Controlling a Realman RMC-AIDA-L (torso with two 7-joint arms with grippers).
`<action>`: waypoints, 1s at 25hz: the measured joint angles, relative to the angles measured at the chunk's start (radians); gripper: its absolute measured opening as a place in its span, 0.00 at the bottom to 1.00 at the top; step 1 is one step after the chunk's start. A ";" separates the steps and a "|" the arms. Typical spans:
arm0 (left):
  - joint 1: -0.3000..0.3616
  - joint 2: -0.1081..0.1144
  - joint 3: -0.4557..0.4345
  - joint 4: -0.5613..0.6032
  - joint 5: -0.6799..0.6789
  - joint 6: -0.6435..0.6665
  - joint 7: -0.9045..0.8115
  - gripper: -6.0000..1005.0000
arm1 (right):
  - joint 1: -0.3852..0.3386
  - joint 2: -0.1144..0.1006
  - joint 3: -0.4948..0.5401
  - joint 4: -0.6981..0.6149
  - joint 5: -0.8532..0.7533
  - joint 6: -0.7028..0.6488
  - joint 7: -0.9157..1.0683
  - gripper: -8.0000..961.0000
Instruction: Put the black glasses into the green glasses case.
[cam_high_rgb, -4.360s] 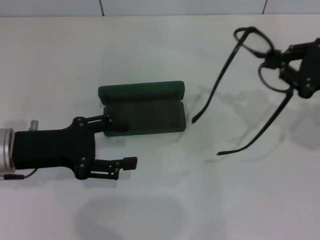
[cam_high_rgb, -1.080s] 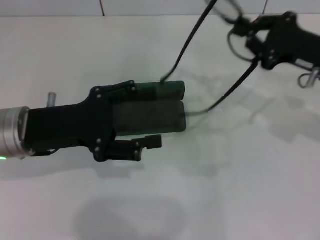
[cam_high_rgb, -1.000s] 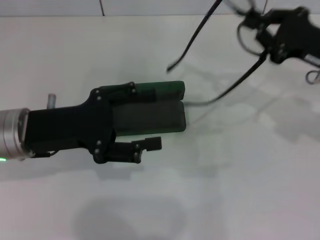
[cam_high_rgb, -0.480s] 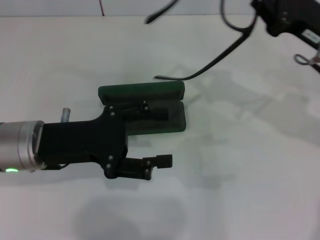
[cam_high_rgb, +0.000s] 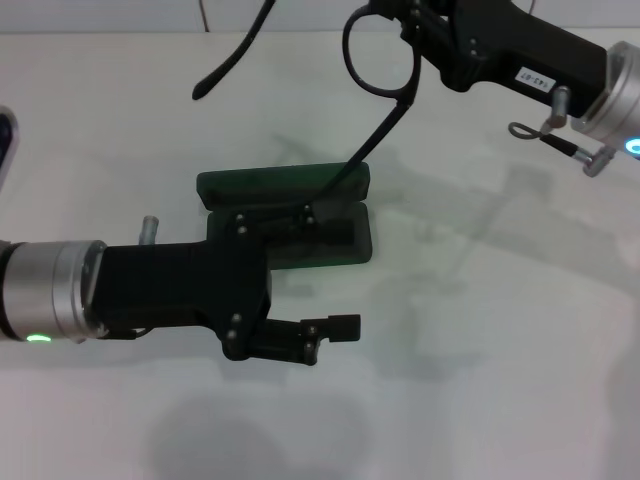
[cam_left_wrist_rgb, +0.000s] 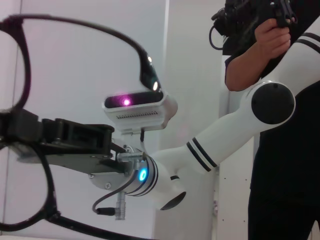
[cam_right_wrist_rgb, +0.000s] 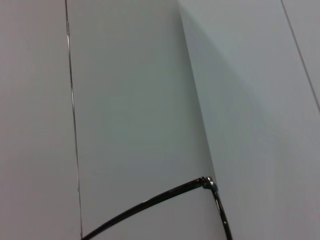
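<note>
The green glasses case (cam_high_rgb: 285, 181) lies open at the table's middle, its lid at the back and its dark-lined tray (cam_high_rgb: 352, 238) in front. My right gripper (cam_high_rgb: 413, 34) is shut on the black glasses (cam_high_rgb: 377, 90) and holds them in the air above the case's far right. One temple arm hangs down to the lid's right end and the other points left. My left gripper (cam_high_rgb: 322, 270) is open, with its far finger (cam_high_rgb: 300, 213) over the tray and its near finger (cam_high_rgb: 335, 327) in front of the case. The glasses also show in the left wrist view (cam_left_wrist_rgb: 142, 62) and the right wrist view (cam_right_wrist_rgb: 150, 202).
The white table (cam_high_rgb: 500, 350) runs to a wall at the back. The left wrist view shows my right arm (cam_left_wrist_rgb: 200, 150), its wrist camera (cam_left_wrist_rgb: 135, 107) and a person (cam_left_wrist_rgb: 280, 125) standing behind.
My right gripper has carried the glasses left from the far right to above the case. My left gripper has moved a little right and towards the front.
</note>
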 joint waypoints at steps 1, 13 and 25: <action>-0.001 0.000 0.001 -0.002 0.000 0.000 0.001 0.83 | 0.005 0.000 -0.002 0.003 -0.001 0.002 -0.001 0.09; -0.003 0.001 0.003 -0.004 -0.014 0.000 0.002 0.83 | 0.004 0.000 -0.102 0.004 -0.001 0.064 -0.020 0.10; 0.003 0.001 -0.004 -0.004 -0.047 -0.003 0.004 0.82 | -0.031 0.000 -0.129 -0.007 -0.007 0.081 -0.039 0.10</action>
